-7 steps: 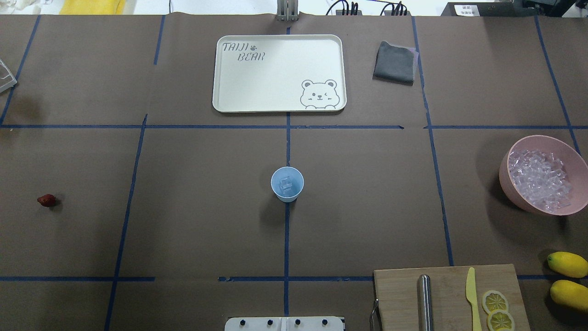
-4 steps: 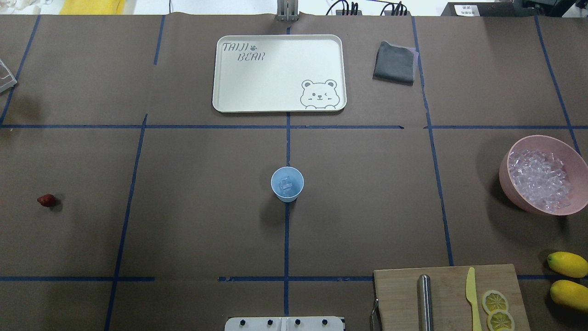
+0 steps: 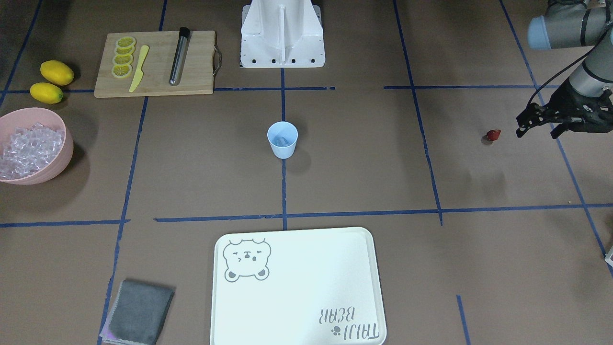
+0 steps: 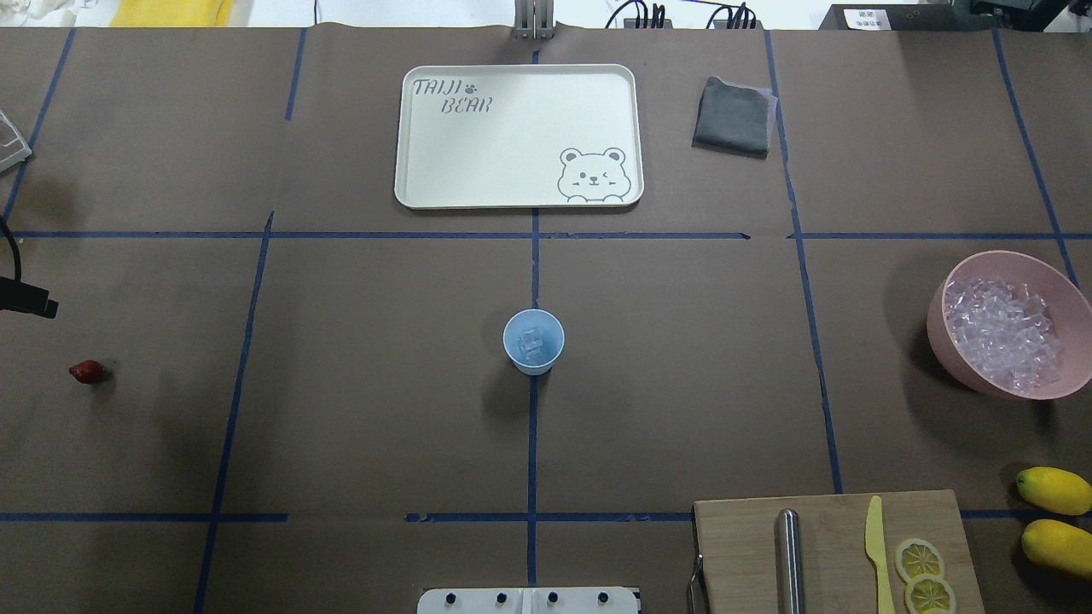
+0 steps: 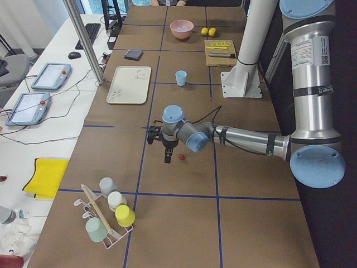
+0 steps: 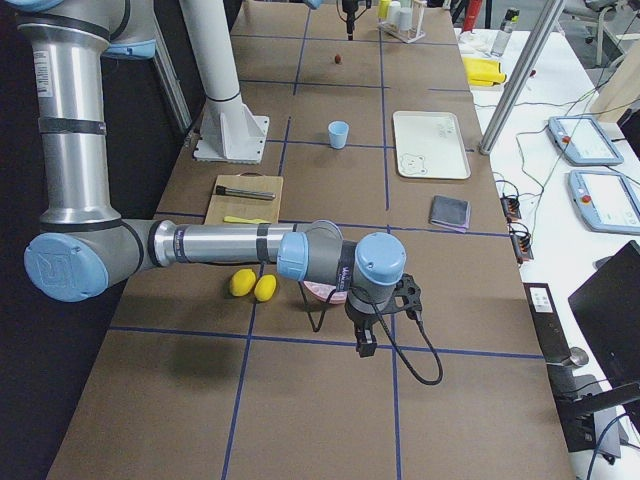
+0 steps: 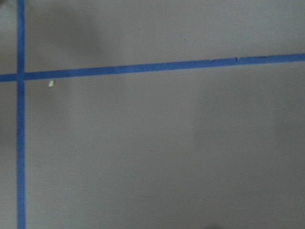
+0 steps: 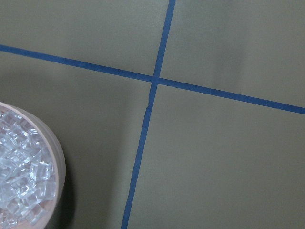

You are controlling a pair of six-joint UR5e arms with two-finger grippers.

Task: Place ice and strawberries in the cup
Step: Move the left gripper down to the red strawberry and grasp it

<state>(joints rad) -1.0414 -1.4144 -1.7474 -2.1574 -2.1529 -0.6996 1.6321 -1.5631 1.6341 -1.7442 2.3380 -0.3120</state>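
Note:
The light blue cup [image 4: 533, 341] stands at the table's middle with a few clear ice cubes [image 4: 531, 341] in it; the front view also shows the cup [image 3: 282, 139]. More ice [image 4: 1002, 333] fills the pink bowl [image 4: 938, 307] at the right edge. The dark red strawberry [image 4: 87, 371] lies alone at the far left, also seen as the strawberry [image 3: 493, 135]. My left gripper [image 3: 537, 132] hovers open and empty just outside the strawberry. My right gripper [image 6: 365, 335] shows only in the exterior right view, beyond the bowl; it is open and empty.
A white bear tray [image 4: 409, 136] and a grey cloth [image 4: 734, 115] lie at the far side. A wooden board [image 4: 742, 546] holds a metal rod, yellow knife and lemon slices; two lemons [image 4: 1054, 490] sit beside it. A cup rack [image 5: 106, 218] stands past the strawberry.
A dark tip of my left gripper has come into the overhead view at its left edge, above the strawberry. The cup, strawberry and bowl have not moved.

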